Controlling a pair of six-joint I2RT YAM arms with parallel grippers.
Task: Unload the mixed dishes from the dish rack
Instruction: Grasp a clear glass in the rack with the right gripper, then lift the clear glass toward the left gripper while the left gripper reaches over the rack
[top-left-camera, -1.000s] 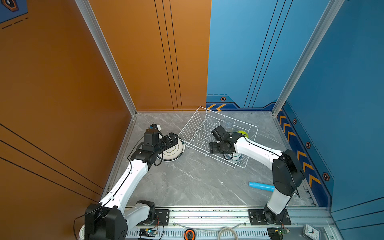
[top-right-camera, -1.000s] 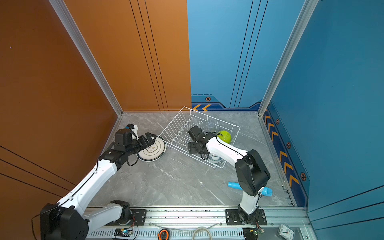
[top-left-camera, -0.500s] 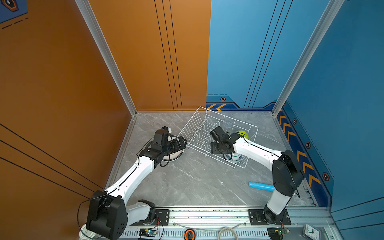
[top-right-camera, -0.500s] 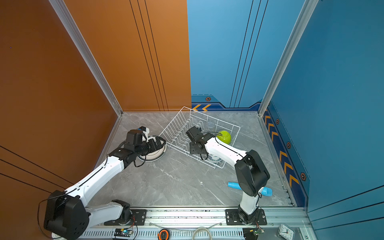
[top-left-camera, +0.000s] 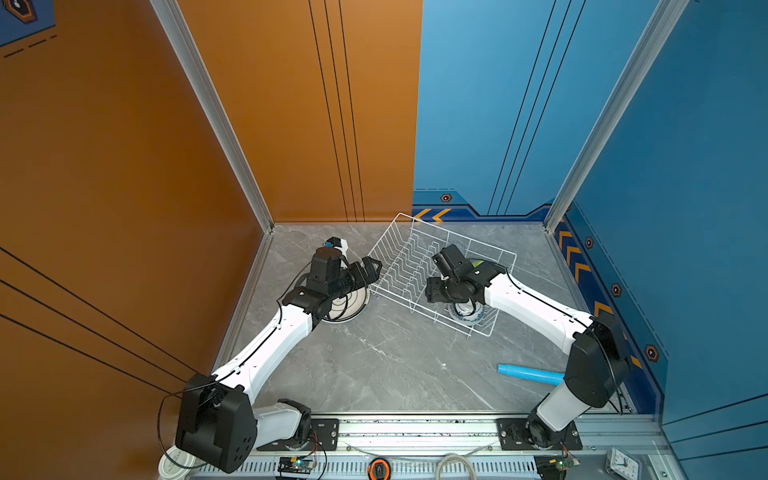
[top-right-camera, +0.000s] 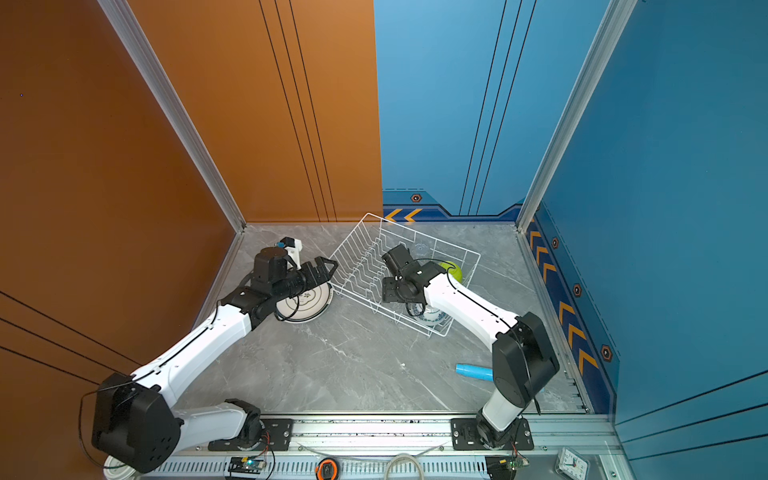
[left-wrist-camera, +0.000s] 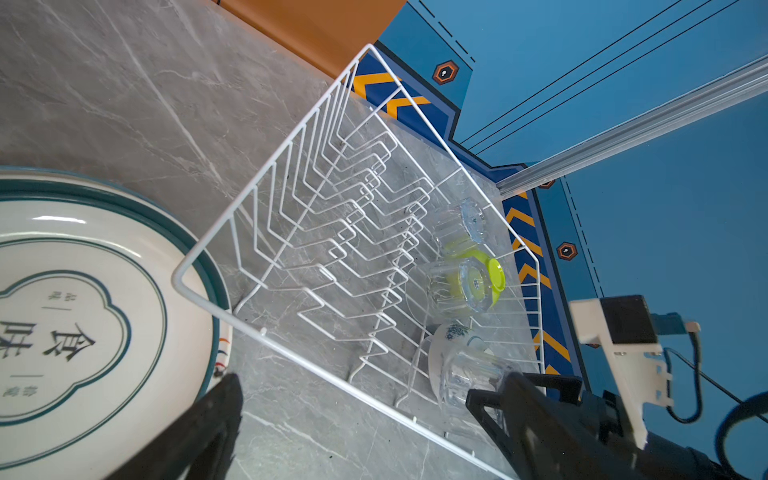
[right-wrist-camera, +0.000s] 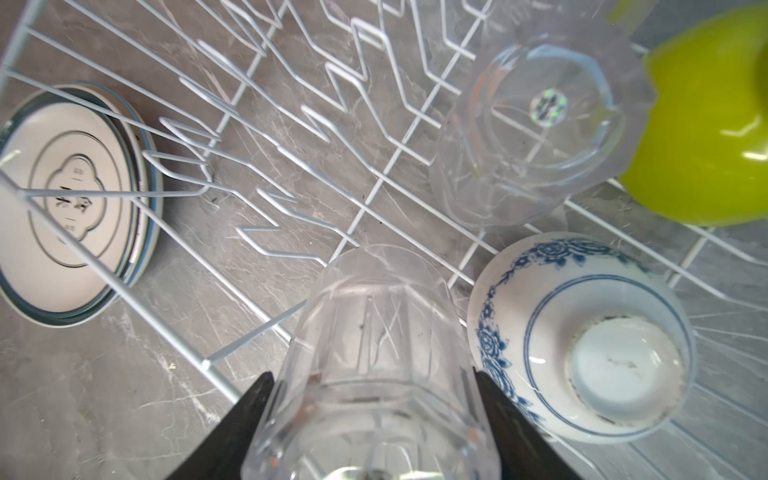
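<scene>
1. The dish rack is standing at an angle on the grey surface, toward the back of the booth.
2. The right hand is reaching into the rack and gripping a clear glass cup. Its black fingers are pressing on both sides of the cup.
3. I cannot tell whether this cup is resting on the wires or is lifted a little.
4. Just beside the gripped cup, the small white-and-blue bowl is sitting bottom up inside the rack.
5. A second glass cup is sitting in the rack too, and the lime-green bowl is lying just beside it.
6. A third glass cup is standing further back in the same row.
7. The left hand is hovering with its fingers wide apart, holding nothing, just beside the left corner of the rack.
8. Under this hand, the dark-rimmed plate is lying flat on the surface, outside the rack. In the left wrist view the corner of the rack is overhanging the plate's rim.
9. The light blue tube is lying on the surface near the right arm, well apart from the rack.
</scene>
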